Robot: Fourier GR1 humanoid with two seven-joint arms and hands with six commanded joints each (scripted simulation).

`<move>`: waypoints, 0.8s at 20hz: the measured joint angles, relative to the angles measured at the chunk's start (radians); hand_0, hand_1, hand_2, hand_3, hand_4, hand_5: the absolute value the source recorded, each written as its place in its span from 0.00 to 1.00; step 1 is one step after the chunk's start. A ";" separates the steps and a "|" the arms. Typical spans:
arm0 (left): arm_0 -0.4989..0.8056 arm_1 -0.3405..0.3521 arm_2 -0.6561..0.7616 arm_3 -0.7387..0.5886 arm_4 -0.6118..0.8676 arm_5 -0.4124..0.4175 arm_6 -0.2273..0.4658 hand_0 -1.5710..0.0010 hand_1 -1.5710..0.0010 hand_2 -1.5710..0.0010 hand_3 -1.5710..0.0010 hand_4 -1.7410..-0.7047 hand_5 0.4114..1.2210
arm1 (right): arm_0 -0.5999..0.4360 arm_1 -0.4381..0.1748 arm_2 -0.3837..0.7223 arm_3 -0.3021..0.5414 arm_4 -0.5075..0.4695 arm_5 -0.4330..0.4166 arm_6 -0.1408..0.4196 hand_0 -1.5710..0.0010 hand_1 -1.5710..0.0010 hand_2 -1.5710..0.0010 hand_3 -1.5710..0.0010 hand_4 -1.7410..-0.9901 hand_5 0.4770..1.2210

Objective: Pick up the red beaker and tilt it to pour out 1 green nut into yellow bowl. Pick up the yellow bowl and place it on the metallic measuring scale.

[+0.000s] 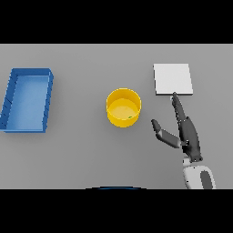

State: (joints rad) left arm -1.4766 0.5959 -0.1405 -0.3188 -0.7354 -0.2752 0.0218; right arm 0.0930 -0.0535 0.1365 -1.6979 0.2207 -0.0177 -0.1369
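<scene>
The yellow bowl (123, 107) stands upright near the table's middle, with a small green speck on its floor, near the front right. To its right at the back lies the flat white-grey measuring scale (173, 79). My right hand (186, 132) is to the right of the bowl and apart from it, fingers straight and pointing toward the scale's near edge, thumb spread toward the bowl. It holds nothing. No red beaker is visible. My left hand does not show.
A blue rectangular tray (10, 101) sits at the far left of the grey table.
</scene>
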 measured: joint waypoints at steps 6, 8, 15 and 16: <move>0.293 0.009 0.159 -0.128 0.197 0.181 0.216 0.00 0.00 0.00 0.00 0.00 1.00 | -0.021 -0.008 0.005 0.005 0.002 0.011 0.020 1.00 1.00 1.00 1.00 0.80 0.23; 0.386 0.005 0.201 -0.195 0.254 0.213 0.292 0.00 0.00 0.00 0.00 0.00 1.00 | -0.016 -0.016 0.000 -0.002 -0.008 0.018 0.008 1.00 1.00 1.00 1.00 0.82 0.24; 0.794 -0.068 0.252 -0.570 0.393 0.292 0.381 0.00 0.00 0.00 0.00 0.00 0.96 | -0.005 -0.027 -0.003 0.013 -0.001 0.016 -0.030 1.00 1.00 1.00 1.00 0.75 0.27; 0.819 -0.079 0.252 -0.604 0.401 0.296 0.400 0.00 0.00 0.00 0.00 0.00 0.91 | -0.011 -0.018 0.005 0.012 0.004 0.015 -0.022 1.00 1.00 1.00 1.00 0.76 0.27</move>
State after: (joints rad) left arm -0.6579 0.5169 0.1119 -0.9229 -0.3340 0.0207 0.4218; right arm 0.0823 -0.0710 0.1415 -1.6858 0.2251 -0.0032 -0.1592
